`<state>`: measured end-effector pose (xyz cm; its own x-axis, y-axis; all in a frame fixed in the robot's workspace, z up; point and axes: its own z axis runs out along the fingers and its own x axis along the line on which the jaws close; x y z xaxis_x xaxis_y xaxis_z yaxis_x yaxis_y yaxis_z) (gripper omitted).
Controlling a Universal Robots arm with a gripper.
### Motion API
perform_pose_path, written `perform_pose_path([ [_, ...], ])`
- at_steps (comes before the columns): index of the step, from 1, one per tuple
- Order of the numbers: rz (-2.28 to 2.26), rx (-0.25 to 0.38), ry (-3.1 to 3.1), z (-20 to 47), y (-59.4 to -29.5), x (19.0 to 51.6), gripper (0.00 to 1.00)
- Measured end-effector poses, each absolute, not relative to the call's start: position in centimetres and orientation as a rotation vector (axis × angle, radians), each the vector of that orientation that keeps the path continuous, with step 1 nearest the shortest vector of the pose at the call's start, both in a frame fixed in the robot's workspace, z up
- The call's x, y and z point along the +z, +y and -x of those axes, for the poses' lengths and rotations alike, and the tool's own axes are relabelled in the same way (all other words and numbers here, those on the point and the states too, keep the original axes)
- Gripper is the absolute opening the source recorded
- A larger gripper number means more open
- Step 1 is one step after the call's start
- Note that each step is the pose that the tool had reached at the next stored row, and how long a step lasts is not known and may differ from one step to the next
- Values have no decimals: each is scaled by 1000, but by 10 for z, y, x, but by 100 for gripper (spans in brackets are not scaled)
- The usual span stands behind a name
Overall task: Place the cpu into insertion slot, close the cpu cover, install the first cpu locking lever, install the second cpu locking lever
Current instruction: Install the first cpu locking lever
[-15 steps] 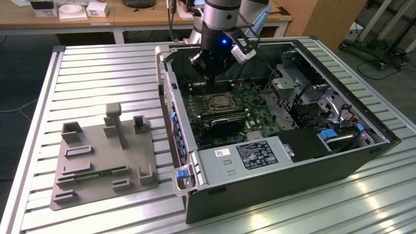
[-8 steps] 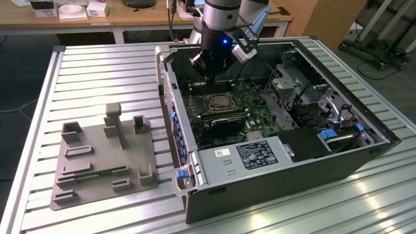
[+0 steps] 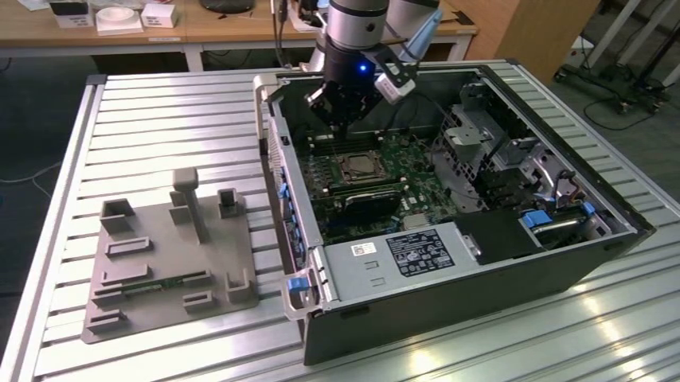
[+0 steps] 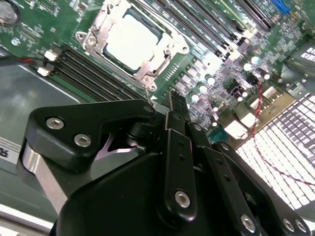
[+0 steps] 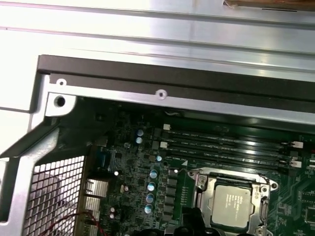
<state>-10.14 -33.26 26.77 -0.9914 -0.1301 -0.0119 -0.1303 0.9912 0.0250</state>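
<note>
The exterior view stands off high, looking down at a slant over the slatted table (image 3: 159, 111) and the whole open computer case (image 3: 447, 294), with the arm (image 3: 356, 32) at the case's far edge. Both wrist views ride close above the motherboard (image 5: 128, 162); the second wrist view peers past the gripper (image 4: 173, 103), and the first wrist view takes in the case's rim. All three views share the cpu (image 3: 361, 167) (image 4: 132, 42) (image 5: 236, 206).

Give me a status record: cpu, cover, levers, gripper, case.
cpu: seated in the insertion slot, metal top showing
cpu cover: down, framing the chip
locking levers: cannot tell whether they are latched
gripper: hovers over the green board, close beside the slot
computer case: open, lying on the slatted table
</note>
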Motion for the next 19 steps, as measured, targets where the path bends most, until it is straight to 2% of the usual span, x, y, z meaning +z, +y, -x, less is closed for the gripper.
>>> perform_pose_path([
  [19, 158, 40, 3126, 123, -331, 266, 10],
])
